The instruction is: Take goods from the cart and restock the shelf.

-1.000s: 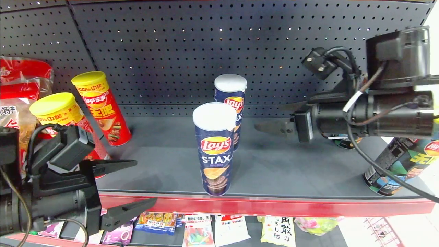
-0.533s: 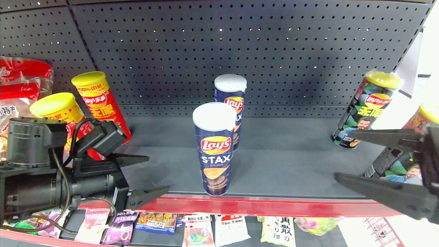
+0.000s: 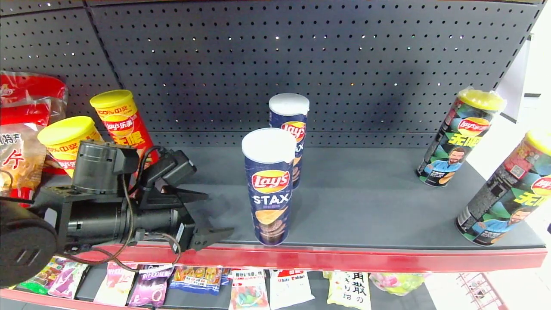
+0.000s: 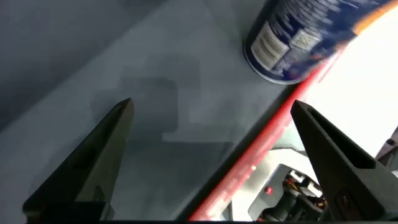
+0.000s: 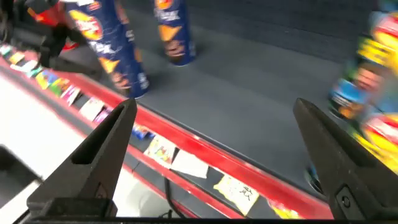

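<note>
One front blue can [image 3: 269,189] stands upright on the shelf [image 3: 366,206] just ahead of the left gripper [image 3: 217,215], whose jaws are apart and empty; the right gripper [image 5: 214,102], likewise apart, sits farther off.

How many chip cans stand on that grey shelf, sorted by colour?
Red cans: 2
Blue cans: 2
Black-and-green cans: 2
Total: 6

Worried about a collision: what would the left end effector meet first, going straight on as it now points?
Likely the front blue chips can, low on its body, though depth is unclear.
</note>
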Controlling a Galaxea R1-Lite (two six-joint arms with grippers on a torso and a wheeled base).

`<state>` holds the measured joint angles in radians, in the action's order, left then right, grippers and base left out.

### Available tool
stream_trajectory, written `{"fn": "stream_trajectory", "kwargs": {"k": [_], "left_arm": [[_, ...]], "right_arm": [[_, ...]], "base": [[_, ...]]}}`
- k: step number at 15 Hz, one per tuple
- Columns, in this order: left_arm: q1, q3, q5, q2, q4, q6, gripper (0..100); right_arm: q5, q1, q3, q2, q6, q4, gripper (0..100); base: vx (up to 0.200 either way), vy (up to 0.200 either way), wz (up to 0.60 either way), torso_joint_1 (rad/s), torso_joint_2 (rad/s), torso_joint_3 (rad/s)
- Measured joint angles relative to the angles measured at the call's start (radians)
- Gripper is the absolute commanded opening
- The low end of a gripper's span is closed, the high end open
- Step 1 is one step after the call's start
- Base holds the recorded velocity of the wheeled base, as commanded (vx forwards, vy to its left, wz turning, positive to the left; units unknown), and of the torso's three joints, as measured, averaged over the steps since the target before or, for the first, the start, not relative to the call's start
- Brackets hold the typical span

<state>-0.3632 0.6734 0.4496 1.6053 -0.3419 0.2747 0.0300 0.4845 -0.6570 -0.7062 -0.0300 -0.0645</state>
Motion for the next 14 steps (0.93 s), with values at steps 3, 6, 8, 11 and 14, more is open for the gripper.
{"fn": "stream_trajectory", "kwargs": {"k": [3, 6, 8, 11, 14], "left_arm": [[-0.004, 0.037, -0.002, 0.045, -0.001, 0.0, 100], [-0.022, 0.068, -0.002, 0.076, 0.0, 0.0, 100], [-0.034, 0.08, -0.001, 0.093, 0.0, 0.0, 100], [-0.042, 0.102, -0.002, 0.122, -0.001, 0.0, 100], [-0.043, 0.131, -0.001, 0.147, 0.001, 0.0, 100]], "right_arm": [[-0.003, -0.018, 0.001, 0.03, -0.01, -0.002, 100], [-0.002, -0.02, 0.003, 0.038, -0.012, -0.002, 100], [-0.002, -0.02, 0.003, 0.039, -0.013, -0.002, 100], [-0.003, -0.02, 0.003, 0.039, -0.036, -0.002, 100], [-0.003, -0.02, 0.003, 0.039, -0.041, -0.002, 100]], "base": [[0.0, 0.0, 0.0, 0.0, 0.0, 0.0], [0.0, 0.0, 0.0, 0.0, 0.0, 0.0], [0.0, 0.0, 0.0, 0.0, 0.0, 0.0], [0.0, 0.0, 0.0, 0.0, 0.0, 0.0], [0.0, 0.0, 0.0, 0.0, 0.0, 0.0]]}}
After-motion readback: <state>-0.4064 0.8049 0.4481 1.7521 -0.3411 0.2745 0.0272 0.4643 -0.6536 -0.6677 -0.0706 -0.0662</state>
